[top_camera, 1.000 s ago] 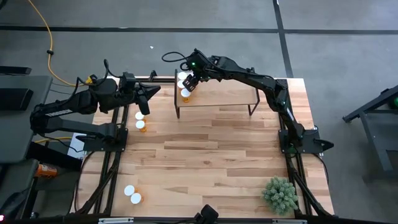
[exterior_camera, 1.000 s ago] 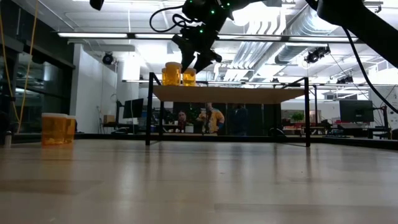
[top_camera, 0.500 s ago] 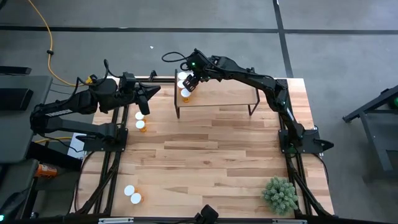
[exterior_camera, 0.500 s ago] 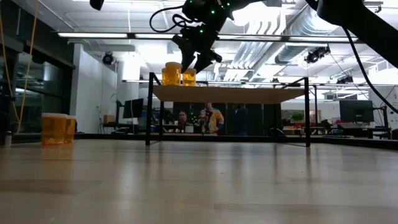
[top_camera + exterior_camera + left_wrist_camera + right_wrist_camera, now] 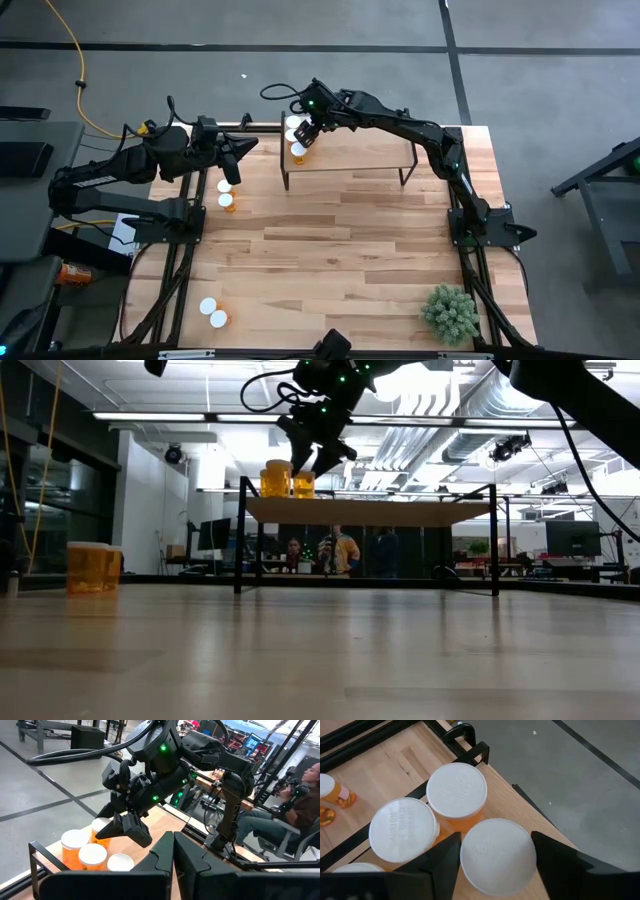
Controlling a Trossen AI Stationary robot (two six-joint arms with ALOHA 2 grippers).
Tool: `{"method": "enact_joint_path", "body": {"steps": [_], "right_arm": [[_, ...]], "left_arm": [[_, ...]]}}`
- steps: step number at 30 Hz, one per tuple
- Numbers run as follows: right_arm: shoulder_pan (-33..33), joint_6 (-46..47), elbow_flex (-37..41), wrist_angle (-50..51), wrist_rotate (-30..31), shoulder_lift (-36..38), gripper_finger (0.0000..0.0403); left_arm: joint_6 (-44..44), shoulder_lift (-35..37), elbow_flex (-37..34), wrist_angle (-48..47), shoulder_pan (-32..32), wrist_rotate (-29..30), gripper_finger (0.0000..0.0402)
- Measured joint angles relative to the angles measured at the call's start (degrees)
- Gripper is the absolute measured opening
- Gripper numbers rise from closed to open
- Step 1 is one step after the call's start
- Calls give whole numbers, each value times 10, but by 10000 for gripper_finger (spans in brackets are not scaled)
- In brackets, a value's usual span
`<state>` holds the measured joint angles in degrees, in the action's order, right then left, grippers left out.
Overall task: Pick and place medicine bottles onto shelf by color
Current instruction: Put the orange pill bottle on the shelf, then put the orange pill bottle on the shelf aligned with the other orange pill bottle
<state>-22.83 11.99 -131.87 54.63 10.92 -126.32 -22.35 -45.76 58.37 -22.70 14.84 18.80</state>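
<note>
Orange translucent pill bottles w/ white caps (image 5: 455, 790) sit clustered at the light-wood shelf's (image 5: 350, 152) corner, packed tight to leave room. My right gripper (image 5: 495, 852) straddles one cap, fingers wide, prob. releasing. Left gripper (image 5: 236, 158) waits nearby, fingers together; four bottles remain on the table.

Robotics lab or workshop, open-plan: grey concrete floor (image 5: 560, 80), exposed ceiling ducts (image 5: 450, 400) with strip lights, monitors (image 5: 572, 540) on benches behind the table, probably several seated people (image 5: 338, 552) at desks, yellow cable (image 5: 78, 70) across floor.
</note>
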Motion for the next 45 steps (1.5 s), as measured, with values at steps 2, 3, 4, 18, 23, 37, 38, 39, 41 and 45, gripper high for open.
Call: {"method": "enact_joint_path", "body": {"steps": [2, 3, 4, 18, 23, 37, 38, 39, 41, 45], "right_arm": [[0, 0, 0, 0, 0, 0, 255], [0, 0, 0, 0, 0, 0, 266], [0, 0, 0, 0, 0, 0, 276], [-1, -30, -1, -20, 0, 7, 316], [-9, -51, -1, -12, 0, 21, 317], [40, -105, 65, 89, -55, 158, 317], [48, -104, 101, 66, -56, 181, 317], [57, -102, 143, 41, -55, 208, 317], [74, -79, 247, -20, -56, 271, 317], [114, 5, 457, -160, -55, 414, 317]], "left_arm": [[0, 0, 0, 0, 0, 0, 0], [0, 0, 0, 0, 0, 0, 0], [0, 0, 0, 0, 0, 0, 0], [0, 0, 0, -3, 0, 0, 0], [1, 0, 0, -3, 0, 0, 0], [25, 1, -4, -14, -1, -3, 0], [32, 1, -8, -11, -4, -4, 0], [37, 3, -12, -8, -8, -4, 0], [45, 7, -23, -3, -18, -4, 0], [58, 21, -62, 52, -47, -4, 0]]}}
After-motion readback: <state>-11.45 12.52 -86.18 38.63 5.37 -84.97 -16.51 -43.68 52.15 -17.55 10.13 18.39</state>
